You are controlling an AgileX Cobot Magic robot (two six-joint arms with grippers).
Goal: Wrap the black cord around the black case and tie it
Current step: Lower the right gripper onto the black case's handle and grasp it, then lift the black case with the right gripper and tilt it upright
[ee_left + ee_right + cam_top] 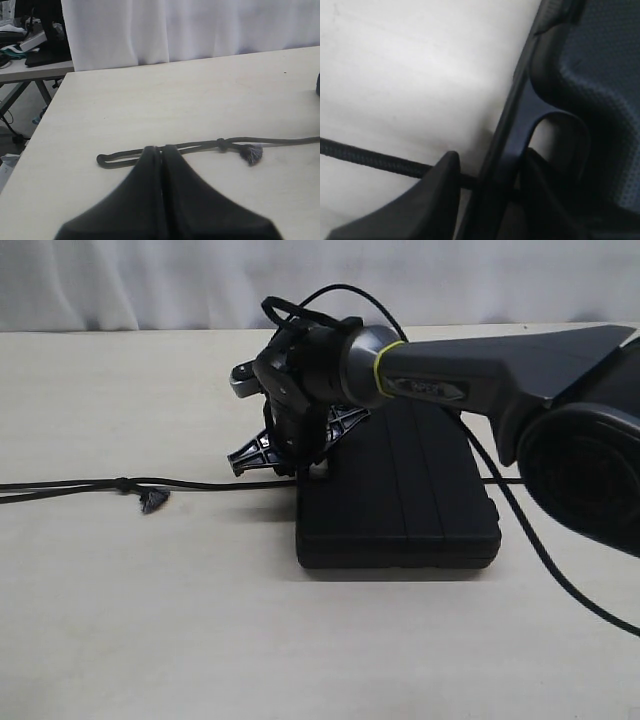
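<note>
Right hand [487, 200], jaws apart, straddles case handle at cord; wrapping barely begun, next grip the handle

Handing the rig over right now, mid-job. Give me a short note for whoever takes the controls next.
Left gripper: shut, tips well above the table, clear of the cord; it pinches nothing.
Right gripper: jaws apart astride the handle edge of the case, where the cord meets it.
Cord lies flat on the table, knot and frayed tip midway, leading to the case.
Done: no turn over the case visible. Left: wrap, then tie.
</note>
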